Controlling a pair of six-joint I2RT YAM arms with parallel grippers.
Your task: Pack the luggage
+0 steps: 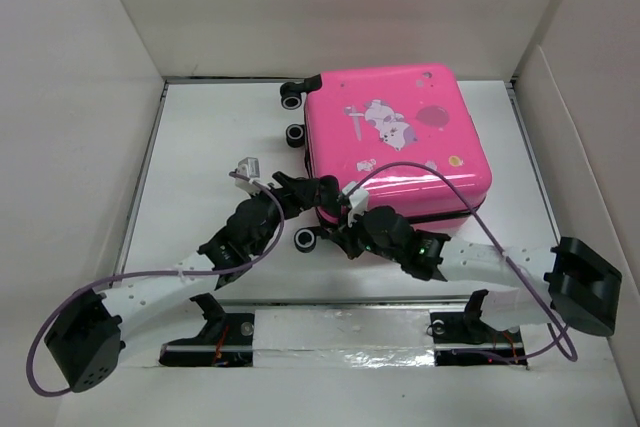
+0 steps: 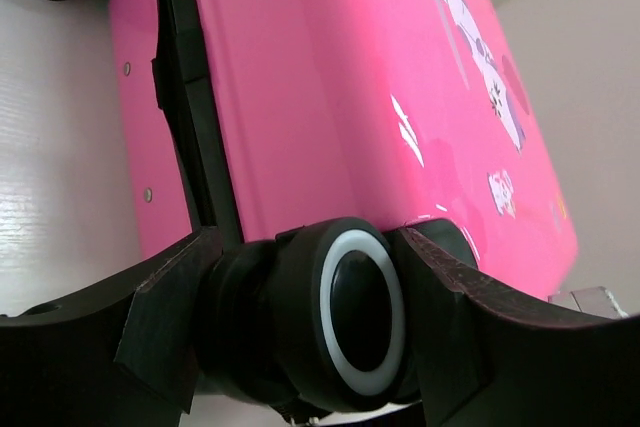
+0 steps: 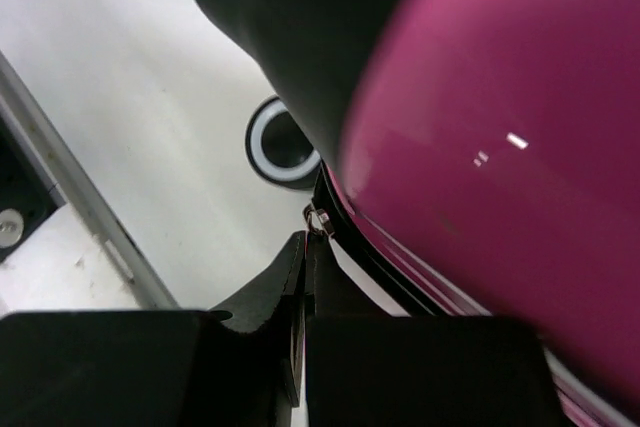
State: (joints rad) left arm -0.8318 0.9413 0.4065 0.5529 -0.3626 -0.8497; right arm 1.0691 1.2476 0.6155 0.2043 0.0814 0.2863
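**Luggage closed and flat; both grippers at its lower-left corner**

Luggage [image 1: 400, 142]: bright pink hard shell, squarish, lid down, lying flat on the white table [image 1: 210, 147], upper centre-right of the top view. Cartoon stickers [image 1: 385, 125] on top; black casters along its left edge.
Left gripper [image 2: 305, 247]: part open, fingers set against both sides of one caster wheel [image 2: 360, 312].
Right gripper [image 3: 303, 257]: fully closed, tips just below a small metal zip pull [image 3: 318, 219] at the dark seam; contact with it cannot be told.
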